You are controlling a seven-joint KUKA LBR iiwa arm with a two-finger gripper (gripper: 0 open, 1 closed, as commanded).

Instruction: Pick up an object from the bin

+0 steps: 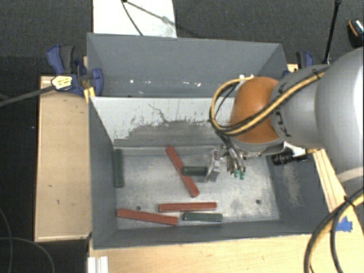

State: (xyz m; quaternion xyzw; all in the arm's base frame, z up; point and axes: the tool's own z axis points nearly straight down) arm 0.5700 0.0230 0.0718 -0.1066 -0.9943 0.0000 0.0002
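The arm (318,112) is seen reaching in from the right, its orange wrist cover (256,110) held over the far right part of the grey bin (170,67). The gripper (219,168) is set low, near the floor of the bin, just right of centre. Whether it is parted or closed cannot be told, and nothing can be said to be held.

The nearest thing is a short dark green bar (195,170), lying across the bin with its right end at the gripper and its left end against a slanted red stick (177,162). If this bar is judged to be the target, the grasp would best be taken across its narrow width and clear of the red stick, so that only one piece is raised. A straight upward lift would be advised, since the bar is likely to tilt if it is caught near one end.

The bin floor is sparsely covered. Along the near wall a long red stick (147,216) is laid at the left, with a second red stick (187,207) just right of it and a dark green stick (202,216) just beside that one. A dark green bar (118,168) is laid along the left wall, well apart from the rest.
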